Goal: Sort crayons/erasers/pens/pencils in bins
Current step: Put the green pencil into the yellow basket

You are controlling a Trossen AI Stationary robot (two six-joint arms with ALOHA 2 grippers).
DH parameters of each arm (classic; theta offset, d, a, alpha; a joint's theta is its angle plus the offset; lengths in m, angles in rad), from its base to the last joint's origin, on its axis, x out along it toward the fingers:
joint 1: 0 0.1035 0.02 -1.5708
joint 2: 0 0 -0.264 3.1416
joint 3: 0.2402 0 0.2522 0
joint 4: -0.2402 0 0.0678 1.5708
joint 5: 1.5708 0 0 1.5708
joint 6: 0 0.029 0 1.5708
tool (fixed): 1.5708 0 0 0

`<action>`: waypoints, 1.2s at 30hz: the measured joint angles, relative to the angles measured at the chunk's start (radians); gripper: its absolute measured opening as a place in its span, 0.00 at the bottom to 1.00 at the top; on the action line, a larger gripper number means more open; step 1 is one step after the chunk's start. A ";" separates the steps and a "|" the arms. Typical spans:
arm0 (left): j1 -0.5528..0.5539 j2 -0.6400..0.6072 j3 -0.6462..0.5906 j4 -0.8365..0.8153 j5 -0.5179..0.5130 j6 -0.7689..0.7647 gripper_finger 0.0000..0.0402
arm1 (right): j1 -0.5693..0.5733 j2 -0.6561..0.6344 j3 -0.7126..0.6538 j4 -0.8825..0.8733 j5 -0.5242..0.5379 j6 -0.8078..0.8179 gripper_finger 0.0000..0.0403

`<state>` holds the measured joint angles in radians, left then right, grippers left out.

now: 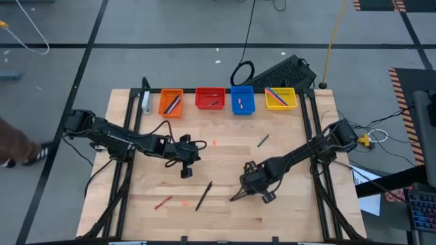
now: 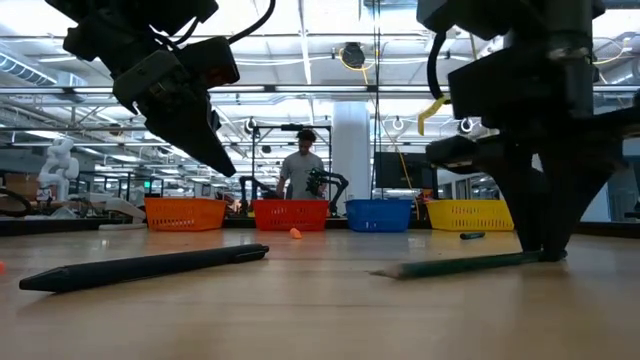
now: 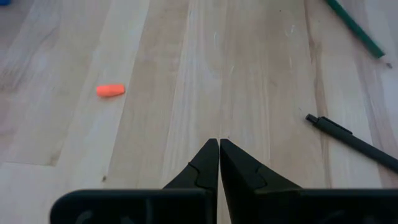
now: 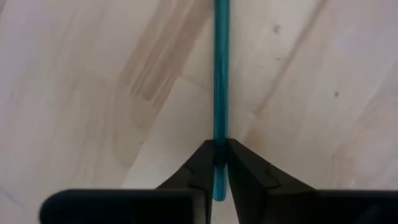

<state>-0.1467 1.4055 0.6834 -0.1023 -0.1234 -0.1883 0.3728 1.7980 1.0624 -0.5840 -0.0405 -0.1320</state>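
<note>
— Green is what your right wrist view gives you best: the dark green pencil [image 4: 220,74] runs straight up the frame from between the right gripper [image 4: 220,155]'s jaws, which are closed tight on its near end. What does the high view add?

— From above you only see the right gripper [image 1: 257,185] low and right of centre on the wooden counter [image 1: 286,218], with that pencil [image 1: 238,195] a thin line at its lower left. You could not judge the grip from there. The low view shows the pencil [image 2: 455,265] lying flat on the counter, its end under the jaws at the right.

— And your left arm?

— The left gripper [image 1: 185,167] hovers left of centre in the high view. Its wrist view shows the jaws pressed together with nothing between them [image 3: 219,163]. An eraser [image 3: 111,90] lies at upper left there, well apart from the tips, and a black pen [image 3: 354,142] sits at right.

— The bins?

— Orange bin [image 1: 171,103], red bin [image 1: 210,99], blue bin [image 1: 242,101] and yellow bin [image 1: 280,99] stand in a row along the top edge. A crayon [image 1: 163,202] lies lower left.
</note>
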 joint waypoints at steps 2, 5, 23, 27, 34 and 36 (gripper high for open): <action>0.000 0.000 0.000 0.000 0.000 -0.001 0.05 | -0.011 0.000 -0.016 0.001 -0.001 0.059 0.06; 0.000 0.000 0.000 0.000 0.000 -0.005 0.05 | -0.026 0.000 -0.036 0.000 -0.011 0.155 0.05; 0.000 -0.057 0.001 -0.106 -0.044 -0.111 0.05 | -0.084 -0.233 -0.047 -0.091 0.205 0.359 0.06; -0.001 -0.090 0.001 -0.114 -0.050 -0.114 0.05 | -0.126 -0.323 -0.047 -0.199 0.295 0.360 0.06; -0.011 -0.101 0.001 -0.110 -0.054 -0.114 0.05 | -0.328 -0.485 -0.047 -0.397 0.488 0.288 0.06; -0.016 -0.101 0.001 -0.110 -0.055 -0.117 0.05 | -0.420 -0.523 -0.048 -0.401 0.518 0.235 0.06</action>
<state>-0.1629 1.3048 0.6842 -0.2127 -0.1780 -0.3051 -0.0469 1.2751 1.0139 -0.9854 0.4770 0.1029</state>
